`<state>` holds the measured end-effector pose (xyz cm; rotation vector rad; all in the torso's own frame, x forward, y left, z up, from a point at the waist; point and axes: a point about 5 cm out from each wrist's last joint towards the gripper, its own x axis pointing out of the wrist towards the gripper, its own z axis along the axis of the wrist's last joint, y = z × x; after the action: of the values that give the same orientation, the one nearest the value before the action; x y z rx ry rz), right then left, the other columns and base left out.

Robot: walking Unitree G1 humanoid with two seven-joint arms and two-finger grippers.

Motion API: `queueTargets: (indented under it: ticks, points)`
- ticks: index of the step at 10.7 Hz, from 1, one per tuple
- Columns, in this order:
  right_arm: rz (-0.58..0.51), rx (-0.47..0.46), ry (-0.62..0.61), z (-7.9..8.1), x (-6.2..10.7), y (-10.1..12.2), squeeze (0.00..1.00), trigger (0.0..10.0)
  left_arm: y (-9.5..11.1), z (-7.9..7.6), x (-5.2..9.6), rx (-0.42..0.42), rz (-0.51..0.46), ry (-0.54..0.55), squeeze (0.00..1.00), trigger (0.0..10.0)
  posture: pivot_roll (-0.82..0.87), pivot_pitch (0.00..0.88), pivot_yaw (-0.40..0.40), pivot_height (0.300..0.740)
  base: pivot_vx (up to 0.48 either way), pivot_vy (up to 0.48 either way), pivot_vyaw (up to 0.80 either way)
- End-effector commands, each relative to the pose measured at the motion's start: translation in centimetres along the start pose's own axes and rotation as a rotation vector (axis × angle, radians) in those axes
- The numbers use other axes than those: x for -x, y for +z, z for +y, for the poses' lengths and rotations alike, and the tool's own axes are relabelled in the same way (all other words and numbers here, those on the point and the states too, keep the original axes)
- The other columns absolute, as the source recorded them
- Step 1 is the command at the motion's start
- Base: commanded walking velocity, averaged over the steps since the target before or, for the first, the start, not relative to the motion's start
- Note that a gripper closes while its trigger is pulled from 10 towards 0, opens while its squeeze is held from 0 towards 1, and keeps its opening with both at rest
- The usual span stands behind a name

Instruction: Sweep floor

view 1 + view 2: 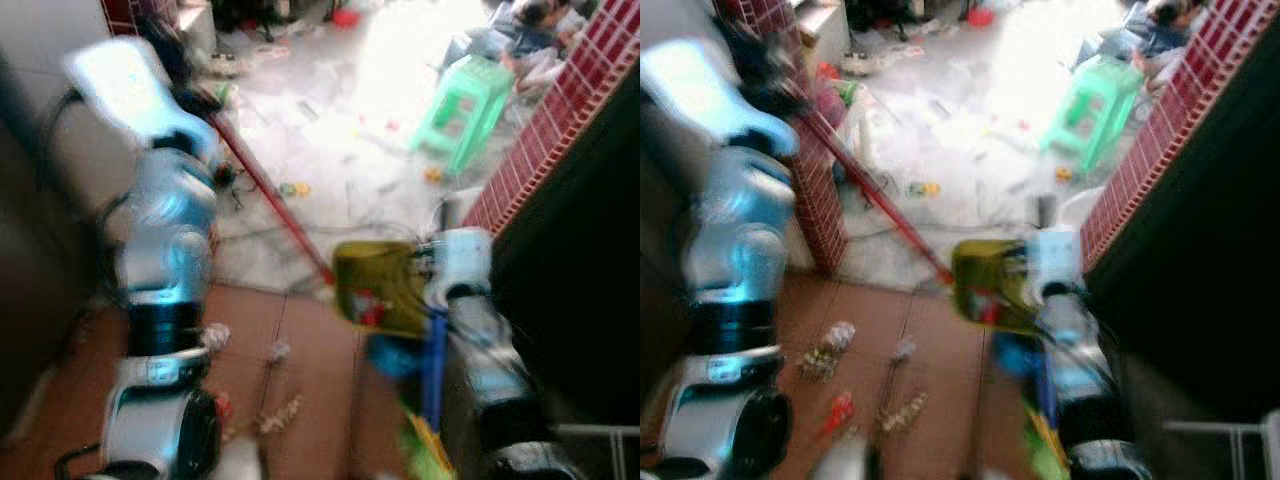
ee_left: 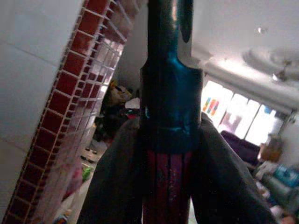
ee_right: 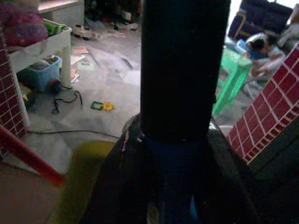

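1. Left gripper (image 2: pixel 170 186) is clamped on the red dustpan handle (image 1: pixel 270 200), raised at far left
2. Sweeping is unfinished: litter (image 1: pixel 830 350) lies on the near brown tiles
3. Right gripper (image 3: pixel 175 186) grips the blue broom handle (image 1: pixel 433 365); the right wrist view adds a person (image 3: pixel 264 51) beside the green stool (image 1: pixel 465 105)

Left silver segmented arm (image 1: pixel 165 250) with black joint bands; right silver arm (image 1: pixel 480 330) matching; two broad black tool fingers (image 3: pixel 117 186).
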<state>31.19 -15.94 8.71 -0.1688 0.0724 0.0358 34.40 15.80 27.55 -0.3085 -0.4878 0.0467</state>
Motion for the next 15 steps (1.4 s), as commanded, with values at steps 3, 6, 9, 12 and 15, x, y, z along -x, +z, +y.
queueTargets:
  ticks: [3, 6, 9, 12, 15]
  points:
    - [-0.01, 0.009, -0.03, -1.3, -0.1, 0.1, 0.0, 10.0, 1.1, -2.1, -0.1, 0.021, -0.057, -0.072, 0.0, 10.0, -0.04, 0.034, -0.044, 0.74, 0.082, 0.0, 0.0]
    - [-0.005, 0.009, -0.02, -1.2, -0.2, 0.1, 0.0, 10.0, 0.3, -2.4, 0.4, -0.003, -0.042, -0.094, 0.0, 10.0, -0.04, 0.032, -0.045, 0.74, 0.0, 0.0, 0.0]
    - [-0.003, -0.002, -0.008, -0.9, 0.0, 0.1, 0.0, 10.0, -1.5, -3.4, 1.2, -0.083, -0.024, -0.155, 0.0, 10.0, -0.05, 0.034, -0.033, 0.74, 0.0, 0.0, 0.0]
    - [-0.009, -0.017, -0.012, -1.0, 0.4, 0.2, 0.0, 10.0, -2.3, -5.3, 0.8, -0.105, -0.043, -0.17, 0.0, 10.0, -0.07, 0.039, -0.02, 0.74, 0.0, 0.0, 0.0]
    - [0.004, -0.018, -0.065, -2.3, 0.7, -0.1, 0.0, 10.0, -1.7, -5.8, 0.5, -0.096, -0.057, -0.172, 0.0, 10.0, -0.08, 0.042, -0.018, 0.74, 0.0, 0.0, -0.27]
